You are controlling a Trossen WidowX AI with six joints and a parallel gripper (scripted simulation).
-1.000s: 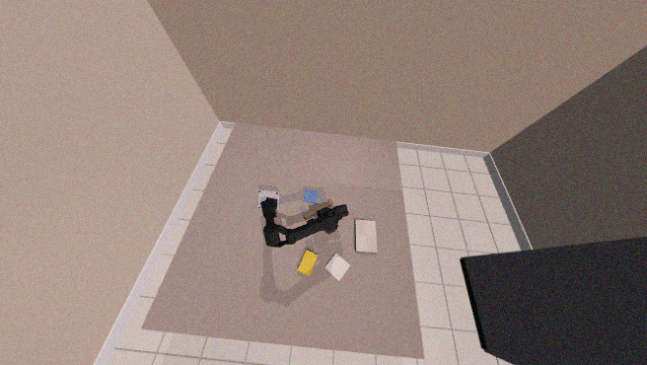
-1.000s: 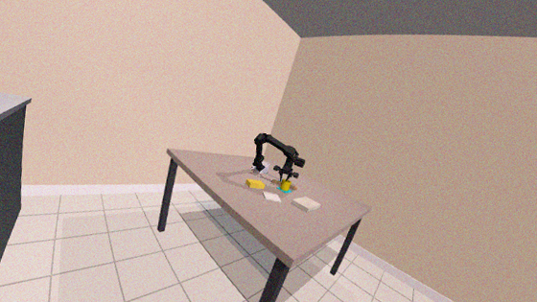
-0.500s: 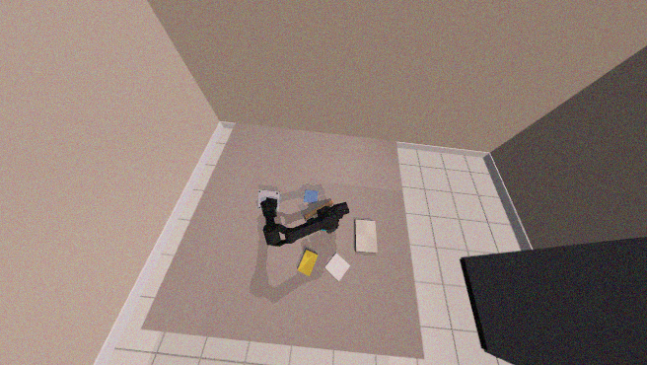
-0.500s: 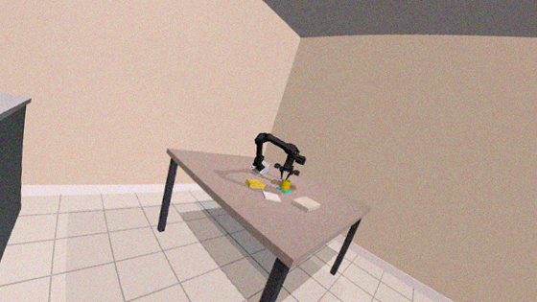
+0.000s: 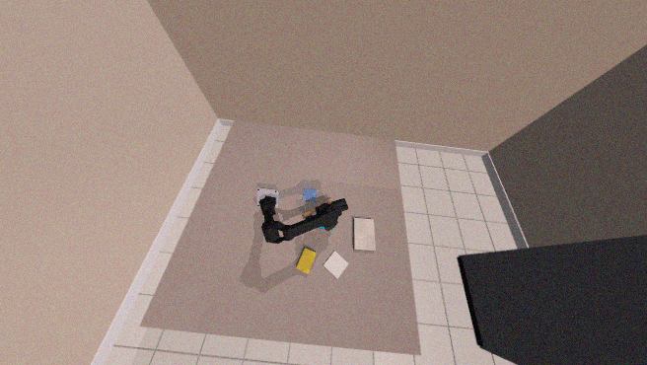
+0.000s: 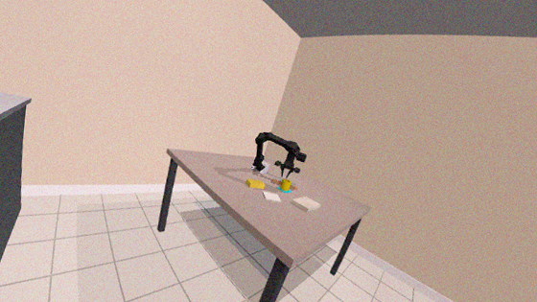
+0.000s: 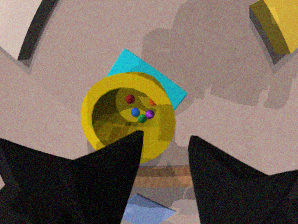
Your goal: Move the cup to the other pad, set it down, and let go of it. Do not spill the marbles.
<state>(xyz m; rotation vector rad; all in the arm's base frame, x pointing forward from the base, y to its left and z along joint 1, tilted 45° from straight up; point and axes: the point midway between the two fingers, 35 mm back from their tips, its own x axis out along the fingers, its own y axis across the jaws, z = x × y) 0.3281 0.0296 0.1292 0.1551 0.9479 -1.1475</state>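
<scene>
Cup (image 7: 129, 116) stands upright on the cyan pad (image 7: 143, 72), marbles (image 7: 141, 111) inside. Gripper (image 7: 166, 152) sits above it, fingers spread, pinching nothing. Risk: one fingertip overlaps the rim in the wrist view; a sideways retreat could clip the cup and tip the marbles out.

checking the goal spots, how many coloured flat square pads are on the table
2: a cyan flat square pad under the yellow cup, and a light blue flat square pad beside the arm, toward the back.
</scene>
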